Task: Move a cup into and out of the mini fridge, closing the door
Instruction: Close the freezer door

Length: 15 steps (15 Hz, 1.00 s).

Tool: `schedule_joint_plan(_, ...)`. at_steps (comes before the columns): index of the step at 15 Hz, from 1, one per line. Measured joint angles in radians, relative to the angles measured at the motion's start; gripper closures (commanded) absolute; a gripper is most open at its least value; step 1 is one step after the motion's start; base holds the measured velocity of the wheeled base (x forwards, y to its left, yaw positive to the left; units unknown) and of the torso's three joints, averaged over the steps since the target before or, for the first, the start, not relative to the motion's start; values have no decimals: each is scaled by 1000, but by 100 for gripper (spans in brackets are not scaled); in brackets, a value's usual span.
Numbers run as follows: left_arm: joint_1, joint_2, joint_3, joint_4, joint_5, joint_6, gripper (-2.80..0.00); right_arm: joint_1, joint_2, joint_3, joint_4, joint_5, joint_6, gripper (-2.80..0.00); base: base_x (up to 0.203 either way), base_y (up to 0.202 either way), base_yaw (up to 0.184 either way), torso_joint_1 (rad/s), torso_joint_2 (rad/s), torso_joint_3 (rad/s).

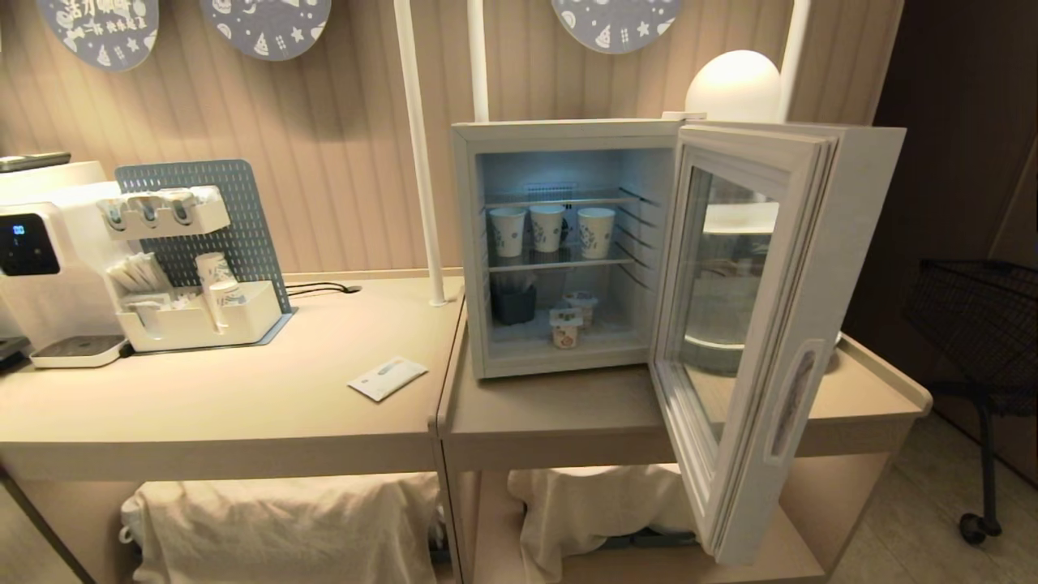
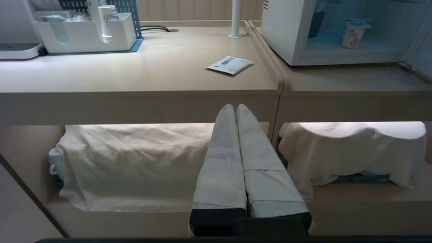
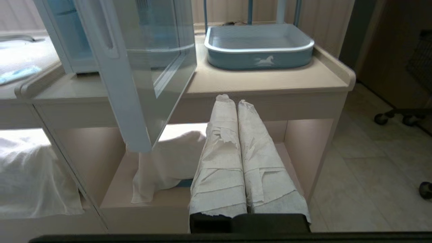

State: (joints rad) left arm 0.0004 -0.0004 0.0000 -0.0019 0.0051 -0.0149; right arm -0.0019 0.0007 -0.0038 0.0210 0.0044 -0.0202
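Café drinks counter, water dispenser point(image 1: 49, 259), paper cups point(image 1: 548, 228)

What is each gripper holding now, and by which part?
Nothing. The left gripper and the right gripper are both shut and empty, low before the counter.

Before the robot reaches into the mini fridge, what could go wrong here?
1. The door stands open toward the robot's right; an arm might bump it.
2. Three paper cups stand close together on the wire shelf; taking one could tip another.
3. Both the left gripper and the right gripper are shut, so neither is ready to grasp.
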Motion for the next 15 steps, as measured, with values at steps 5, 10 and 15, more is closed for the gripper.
schedule_joint_plan(5,1,0,0,1,0,-1,0,0,235,-200,87,-13,126,0,0,0,0,0,0,0)
schedule_joint_plan(10,0,0,0,1,0,-2,0,-15,852,-445,-78,36,267,0,0,0,0,0,0,0)
schedule_joint_plan(15,1,0,0,1,0,-1,0,-63,1361,-613,-333,457,323,0,0,0,0,0,0,0)
